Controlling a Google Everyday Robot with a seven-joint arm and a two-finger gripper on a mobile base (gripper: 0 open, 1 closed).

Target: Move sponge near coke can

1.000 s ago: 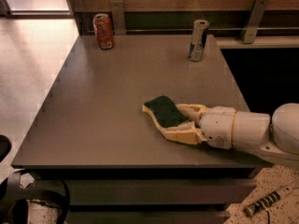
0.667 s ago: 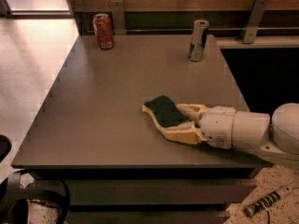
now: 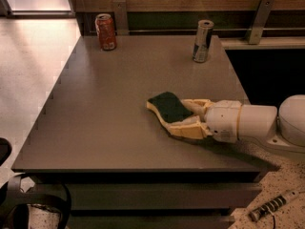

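The sponge (image 3: 167,106), dark green on top with pale yellow foam under it, is held just off the grey table (image 3: 95,123), right of the middle. My gripper (image 3: 180,115) reaches in from the right, low over the table. Its two tan fingers (image 3: 188,129) sit against the sponge's near and far sides and hold its right end. The left part of the sponge sticks out past the fingertips. The coke can (image 3: 106,31), red-orange with a silver top, stands upright at the table's far left corner, well away from the sponge.
A taller slim silver-and-dark can (image 3: 202,41) stands upright at the far right of the table. A wooden wall with metal brackets (image 3: 120,13) runs behind the table. The table's right edge drops off just under my arm (image 3: 257,123).
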